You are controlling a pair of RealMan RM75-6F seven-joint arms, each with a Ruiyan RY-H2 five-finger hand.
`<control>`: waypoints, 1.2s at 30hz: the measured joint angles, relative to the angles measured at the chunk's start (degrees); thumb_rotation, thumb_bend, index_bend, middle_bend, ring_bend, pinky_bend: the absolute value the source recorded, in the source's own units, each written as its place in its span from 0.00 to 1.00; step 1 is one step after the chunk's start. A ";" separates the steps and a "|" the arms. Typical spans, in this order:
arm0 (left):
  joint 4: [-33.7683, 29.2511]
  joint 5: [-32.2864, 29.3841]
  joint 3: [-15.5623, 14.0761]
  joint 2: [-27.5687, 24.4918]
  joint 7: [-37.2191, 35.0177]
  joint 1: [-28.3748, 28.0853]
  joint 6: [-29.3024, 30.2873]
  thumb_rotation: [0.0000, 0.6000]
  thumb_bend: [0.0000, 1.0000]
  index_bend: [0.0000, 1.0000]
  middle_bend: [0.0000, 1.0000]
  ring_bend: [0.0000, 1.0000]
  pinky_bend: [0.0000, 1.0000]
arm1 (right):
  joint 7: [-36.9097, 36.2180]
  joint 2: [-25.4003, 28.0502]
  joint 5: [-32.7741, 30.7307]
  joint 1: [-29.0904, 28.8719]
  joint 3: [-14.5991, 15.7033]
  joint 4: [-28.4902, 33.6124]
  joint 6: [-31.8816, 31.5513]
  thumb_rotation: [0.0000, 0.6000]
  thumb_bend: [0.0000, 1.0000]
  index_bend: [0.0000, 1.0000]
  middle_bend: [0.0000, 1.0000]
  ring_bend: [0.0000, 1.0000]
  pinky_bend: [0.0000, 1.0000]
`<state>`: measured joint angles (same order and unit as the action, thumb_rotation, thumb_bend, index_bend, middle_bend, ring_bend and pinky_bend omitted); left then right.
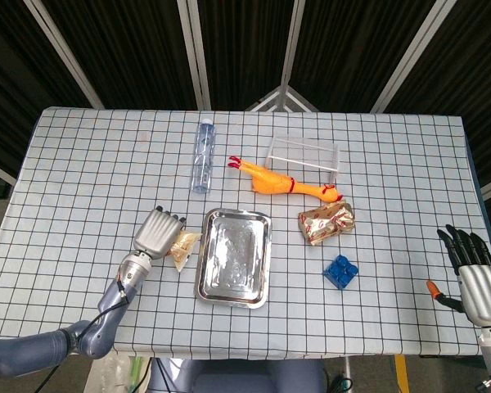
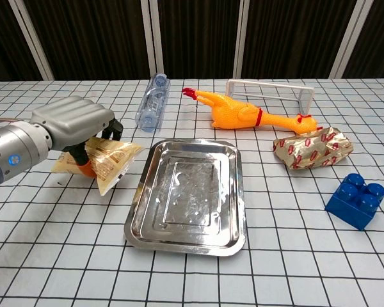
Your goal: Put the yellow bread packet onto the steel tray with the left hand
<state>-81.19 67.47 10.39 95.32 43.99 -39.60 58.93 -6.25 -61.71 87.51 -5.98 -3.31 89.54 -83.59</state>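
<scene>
The yellow bread packet (image 2: pixel 112 161) (image 1: pixel 182 243) is lifted and tilted just left of the steel tray (image 2: pixel 189 194) (image 1: pixel 234 255). My left hand (image 2: pixel 73 125) (image 1: pixel 155 233) covers it from above and grips it, fingers curled over the packet's top edge. One corner of the packet hangs down toward the tablecloth by the tray's left rim. My right hand (image 1: pixel 475 274) rests at the table's right front corner, far from the tray, holding nothing with its fingers straight and apart. The chest view does not show it.
A clear water bottle (image 2: pixel 152 102) lies behind the tray. A rubber chicken (image 2: pixel 243 115), a clear plastic box (image 2: pixel 269 91), a foil-wrapped packet (image 2: pixel 312 148) and a blue brick (image 2: pixel 358 200) occupy the right half of the checked tablecloth.
</scene>
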 measured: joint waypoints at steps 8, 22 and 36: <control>-4.85 0.18 4.32 3.68 2.65 -5.71 0.66 1.00 0.07 0.48 0.63 0.54 0.42 | -1.87 0.72 0.03 -0.26 0.20 0.03 0.84 1.00 0.33 0.00 0.00 0.00 0.00; 7.51 -9.62 6.01 17.56 11.09 -15.29 -2.92 1.00 0.02 0.00 0.00 0.00 0.18 | -6.88 2.10 0.65 0.90 0.36 -1.40 -1.28 1.00 0.33 0.00 0.00 0.00 0.00; -14.88 -8.80 1.08 5.33 8.59 -11.31 -1.28 1.00 0.01 0.00 0.00 0.00 0.06 | -2.88 0.91 0.57 1.82 0.21 -0.88 -3.00 1.00 0.33 0.00 0.00 0.00 0.00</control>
<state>-96.07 58.68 11.46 100.64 52.58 -50.91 57.65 -9.13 -60.80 88.08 -4.16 -3.10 88.67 -86.59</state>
